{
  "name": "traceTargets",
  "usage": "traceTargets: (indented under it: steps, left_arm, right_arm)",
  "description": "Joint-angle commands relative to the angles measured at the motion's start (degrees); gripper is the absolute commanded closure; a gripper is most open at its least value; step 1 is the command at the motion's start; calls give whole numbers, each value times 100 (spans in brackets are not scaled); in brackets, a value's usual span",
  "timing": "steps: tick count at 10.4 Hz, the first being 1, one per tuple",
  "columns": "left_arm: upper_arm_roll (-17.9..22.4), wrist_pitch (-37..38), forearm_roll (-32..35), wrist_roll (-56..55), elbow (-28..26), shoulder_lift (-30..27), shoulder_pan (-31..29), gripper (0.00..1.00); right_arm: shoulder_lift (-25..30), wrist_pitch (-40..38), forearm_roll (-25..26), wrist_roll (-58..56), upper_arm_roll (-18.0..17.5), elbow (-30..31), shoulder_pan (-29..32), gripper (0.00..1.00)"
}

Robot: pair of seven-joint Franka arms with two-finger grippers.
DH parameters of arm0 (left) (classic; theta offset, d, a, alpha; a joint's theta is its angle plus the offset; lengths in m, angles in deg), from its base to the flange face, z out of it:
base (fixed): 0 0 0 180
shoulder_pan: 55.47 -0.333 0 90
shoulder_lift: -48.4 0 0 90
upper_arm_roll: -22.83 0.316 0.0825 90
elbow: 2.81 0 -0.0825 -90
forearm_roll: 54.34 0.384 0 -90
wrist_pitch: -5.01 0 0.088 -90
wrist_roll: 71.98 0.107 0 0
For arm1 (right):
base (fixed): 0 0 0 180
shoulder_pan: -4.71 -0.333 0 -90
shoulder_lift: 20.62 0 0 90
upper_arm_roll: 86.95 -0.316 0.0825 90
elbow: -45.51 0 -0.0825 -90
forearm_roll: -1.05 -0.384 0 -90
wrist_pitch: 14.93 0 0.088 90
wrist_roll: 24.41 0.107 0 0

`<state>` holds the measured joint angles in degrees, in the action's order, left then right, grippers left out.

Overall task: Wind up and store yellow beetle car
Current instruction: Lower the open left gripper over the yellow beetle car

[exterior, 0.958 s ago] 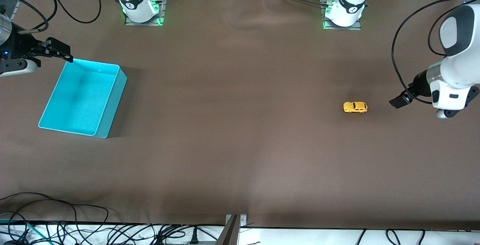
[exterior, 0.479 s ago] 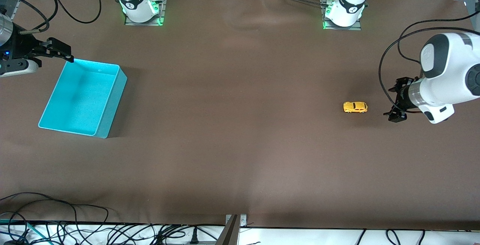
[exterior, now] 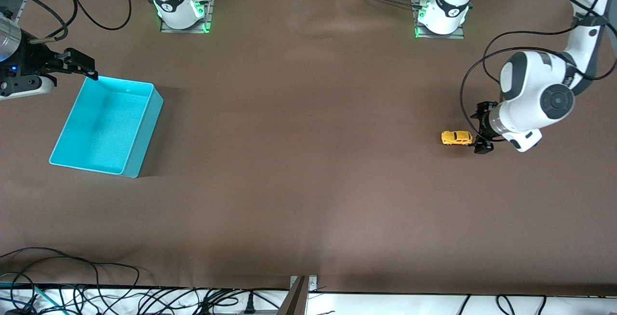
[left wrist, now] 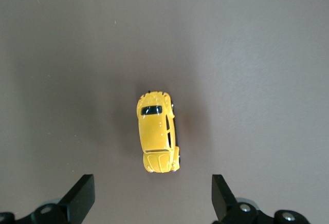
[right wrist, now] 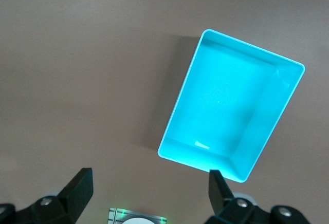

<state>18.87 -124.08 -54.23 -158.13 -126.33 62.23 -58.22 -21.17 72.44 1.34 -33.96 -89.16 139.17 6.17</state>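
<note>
- We take the yellow beetle car as our landmark: it sits on its wheels on the brown table, toward the left arm's end, untouched and not yet wound
- The left gripper hangs low just beside the car, on the side toward the left arm's end of the table, and we see no contact between them
- In the left wrist view the car lies ahead of the spread fingers, roughly centred across the gap but not yet between them
- Its long axis runs along the table's length, in line with the gripper's approach, so the fingers would close across its narrow width
- The left fingers stand wide apart and hold nothing
- The left arm is plainly the nearer one to the car; we judge that the pick falls to it
- The cyan bin stands well apart from the car, at the right arm's end of the table, and it holds nothing
- The right gripper waits above the bin's corner that lies farthest from the front camera, its fingers also wide and holding nothing
</note>
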Motion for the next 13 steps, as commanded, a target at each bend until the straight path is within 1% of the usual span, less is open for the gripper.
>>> traceTargets:
  steps: [1, 3, 5, 8, 10, 13]
  left_arm:
    - [-25, -764, 16, -435, -750, -294, 20, 0]
    - [-34, -1177, 42, -874, -1041, -294, 20, 0]
    - [-34, -1556, 147, -1271, -1148, -154, 20, 0]
    - [-34, -1811, 1120, -2035, -1122, 258, 99, 0]
    - [-26, -1997, 1194, -2081, -1104, 443, 99, 0]
    - [-8, -2015, 1273, -2081, -1069, 488, 55, 0]
  right_arm:
    - [2, -80, 59, 67, -8, -41, -14, 0]
    - [2, -80, 59, 67, -8, -41, -14, 0]
    - [2, -72, 59, 67, -8, -41, -14, 0]
    - [-7, -72, 59, 67, -8, -32, -14, 0]
    - [-7, -72, 59, 67, -8, -32, -23, 0]
    - [-7, -72, 59, 67, -8, -32, -23, 0]
